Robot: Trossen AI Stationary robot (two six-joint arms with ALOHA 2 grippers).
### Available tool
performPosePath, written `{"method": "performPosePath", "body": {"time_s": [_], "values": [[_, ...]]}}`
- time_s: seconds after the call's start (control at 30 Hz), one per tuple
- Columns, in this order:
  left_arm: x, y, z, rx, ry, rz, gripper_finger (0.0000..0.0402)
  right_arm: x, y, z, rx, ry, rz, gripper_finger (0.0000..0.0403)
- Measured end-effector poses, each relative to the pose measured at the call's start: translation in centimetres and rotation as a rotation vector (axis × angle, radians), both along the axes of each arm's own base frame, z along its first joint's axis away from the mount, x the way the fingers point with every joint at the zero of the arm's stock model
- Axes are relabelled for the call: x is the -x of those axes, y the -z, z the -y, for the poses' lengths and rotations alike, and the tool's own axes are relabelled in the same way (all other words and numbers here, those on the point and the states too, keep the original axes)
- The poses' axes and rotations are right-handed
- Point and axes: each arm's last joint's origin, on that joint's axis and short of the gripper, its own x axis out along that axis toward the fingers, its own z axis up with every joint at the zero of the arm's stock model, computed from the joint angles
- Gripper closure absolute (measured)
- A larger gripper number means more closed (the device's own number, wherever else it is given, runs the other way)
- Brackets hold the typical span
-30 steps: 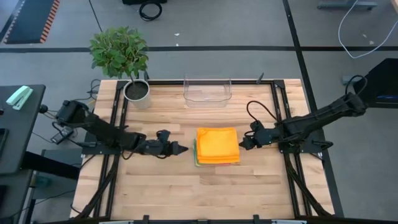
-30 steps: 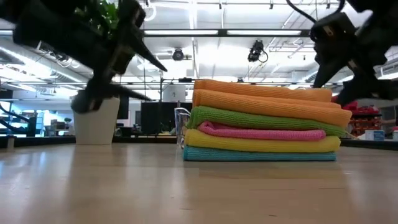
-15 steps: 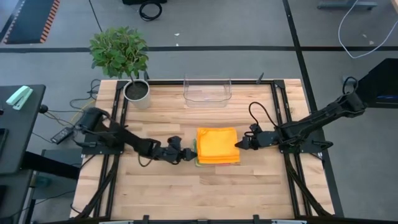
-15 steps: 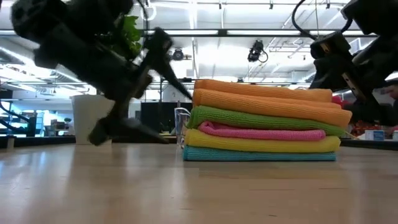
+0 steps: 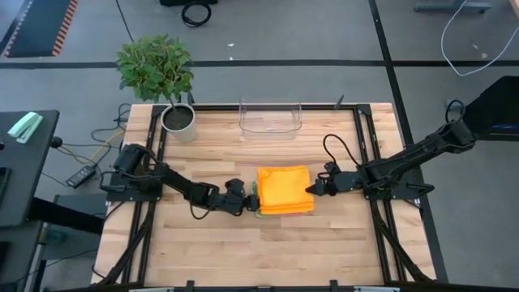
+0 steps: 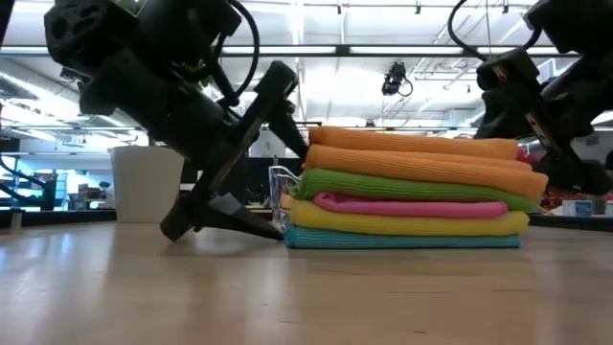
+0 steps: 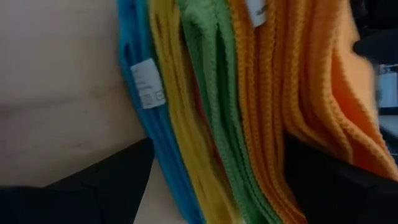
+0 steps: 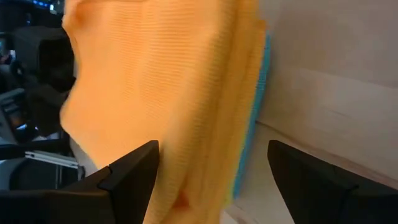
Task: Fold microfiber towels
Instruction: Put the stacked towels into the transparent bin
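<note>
- The stack of folded microfiber towels [image 5: 284,191] lies at the centre of the high view on the pale wooden table [image 5: 243,251], orange cloths on top, then green, pink, yellow and blue at the bottom, as the low view shows.
- The left gripper [image 5: 245,199] sits at the stack's left edge, its dark fingers [image 6: 235,218] spread wide, the lower one flat on the table and touching the blue towel [image 6: 402,241], the upper one by the top orange towel [image 6: 412,146].
- The right gripper [image 5: 312,187] is at the stack's right edge, fingers [image 8: 127,180] also spread, bracketing the orange layers.
- The step in hand looks like taking the whole stack from both sides. To do it well, each lower finger should slide under the blue towel, not between layers.
- Both claws should close together and evenly, or the soft pile may skew or shed a layer.
- The clear plastic bin [image 5: 271,120], upper centre, may be the destination; the potted green plant [image 5: 158,73] stands upper left, well apart.
</note>
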Motion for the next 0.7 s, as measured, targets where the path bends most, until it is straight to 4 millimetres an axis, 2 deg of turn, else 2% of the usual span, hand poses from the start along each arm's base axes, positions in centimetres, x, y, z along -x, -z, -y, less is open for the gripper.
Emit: {"method": "performPosePath", "body": {"time_s": [0.2,0.4,0.57,0.7], "values": [[-0.5,-0.1,0.2,-0.046,0.023,-0.031,0.0047,0.0,0.1,0.0,0.001,-0.009,-0.011,0.0095],[0.5,-1.0,0.0,-0.080,0.097,-0.147,0.0047,0.1,0.2,0.0,0.000,-0.015,-0.023,0.0095],[1.8,-2.7,-0.5,-0.124,0.125,-0.208,0.0047,0.1,0.2,0.0,-0.003,-0.017,-0.022,0.0095],[1.7,-5.0,-1.1,-0.135,0.129,-0.128,0.0047,0.1,0.2,0.0,0.000,-0.017,-0.030,0.0095]]}}
